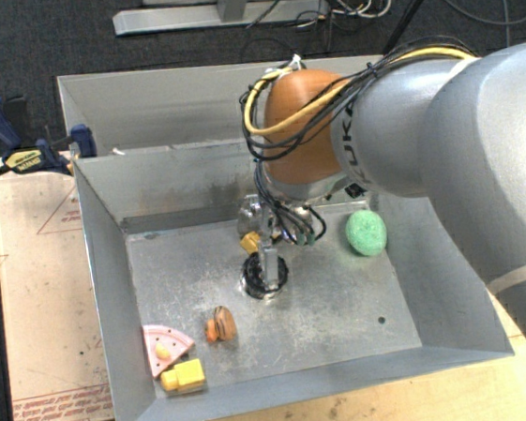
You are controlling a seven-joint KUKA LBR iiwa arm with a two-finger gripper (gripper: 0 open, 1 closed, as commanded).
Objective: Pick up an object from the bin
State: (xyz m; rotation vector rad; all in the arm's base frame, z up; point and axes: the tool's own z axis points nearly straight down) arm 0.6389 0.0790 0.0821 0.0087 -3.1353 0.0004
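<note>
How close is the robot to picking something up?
The claw is down in the middle of the bin, right over a dark ring. Nothing is lifted yet; grabbing and raising are left. The green ball, pink wedge and yellow block lie apart.

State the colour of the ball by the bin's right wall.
The ball is green, seen in the camera view.

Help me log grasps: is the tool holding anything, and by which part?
Cannot tell: the tool sits low over a small dark round thing mid-bin, but no hold shows.
</note>
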